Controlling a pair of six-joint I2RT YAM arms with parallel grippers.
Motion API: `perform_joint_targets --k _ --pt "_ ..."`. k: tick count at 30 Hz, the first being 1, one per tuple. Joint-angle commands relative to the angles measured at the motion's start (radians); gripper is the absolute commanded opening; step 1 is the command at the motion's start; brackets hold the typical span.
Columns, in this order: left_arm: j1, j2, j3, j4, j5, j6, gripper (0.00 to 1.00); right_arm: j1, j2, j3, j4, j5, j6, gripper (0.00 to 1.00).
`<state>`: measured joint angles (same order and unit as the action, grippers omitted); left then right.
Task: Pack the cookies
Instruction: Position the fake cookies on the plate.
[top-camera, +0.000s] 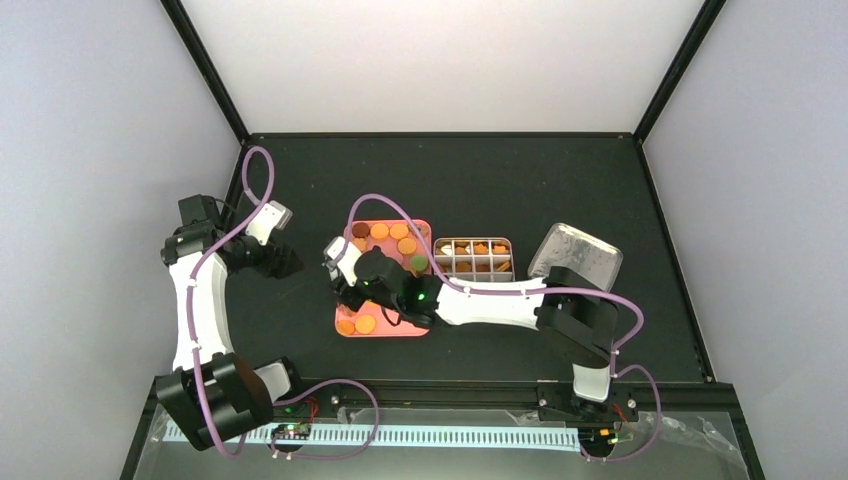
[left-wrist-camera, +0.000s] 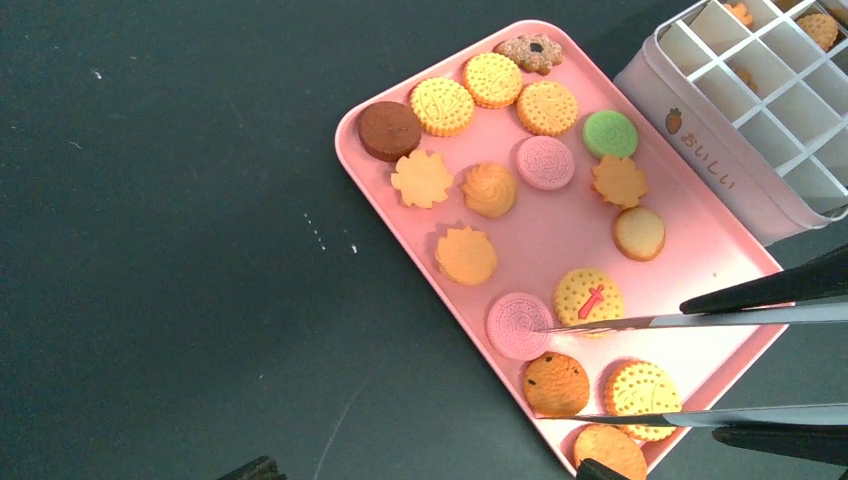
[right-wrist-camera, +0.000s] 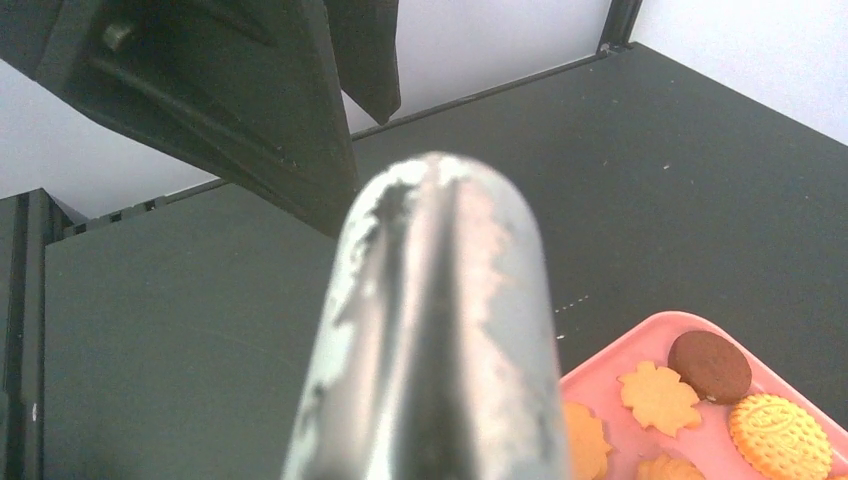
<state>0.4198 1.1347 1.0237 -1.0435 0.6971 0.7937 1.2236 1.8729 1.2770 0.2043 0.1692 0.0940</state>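
Several cookies lie on the pink tray (left-wrist-camera: 560, 235), mostly orange, with pink, green (left-wrist-camera: 610, 133) and dark brown (left-wrist-camera: 389, 130) ones. My right gripper (top-camera: 345, 280) hangs over the tray, shut on metal tongs (left-wrist-camera: 650, 320), its black fingers (left-wrist-camera: 770, 290) pressing the outside of the arms. The tongs' blades stand apart, one on each side of a speckled cookie (left-wrist-camera: 556, 384) and a yellow round one (left-wrist-camera: 642, 388). In the right wrist view the tongs (right-wrist-camera: 440, 330) fill the middle. My left gripper (top-camera: 285, 262) is open and empty over the bare mat left of the tray.
A divided tin box (left-wrist-camera: 760, 130) stands against the tray's right side, with a few cookies in its far cells (top-camera: 480, 248). Its silvery lid (top-camera: 575, 255) lies further right. Black mat surrounds everything, with frame posts at the back corners.
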Motion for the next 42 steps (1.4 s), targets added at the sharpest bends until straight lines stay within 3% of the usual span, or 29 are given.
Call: perform_joint_targets --k 1,17,27,33,42 --pt "0.009 0.0 0.029 -0.013 0.032 0.025 0.78 0.006 -0.021 -0.044 0.033 0.058 0.006 0.39" --pt "0.009 -0.001 0.014 -0.02 0.052 0.04 0.78 -0.02 -0.127 -0.175 0.047 0.231 0.001 0.35" --pt "0.01 0.018 0.073 -0.103 0.043 0.095 0.78 -0.013 -0.181 -0.116 0.047 0.149 -0.005 0.36" --pt "0.008 0.043 0.115 -0.201 0.059 0.149 0.78 -0.006 -0.127 -0.047 0.03 0.09 0.002 0.37" --pt "0.01 0.063 0.093 -0.186 0.06 0.144 0.78 0.002 -0.049 -0.011 0.025 0.102 -0.014 0.37"
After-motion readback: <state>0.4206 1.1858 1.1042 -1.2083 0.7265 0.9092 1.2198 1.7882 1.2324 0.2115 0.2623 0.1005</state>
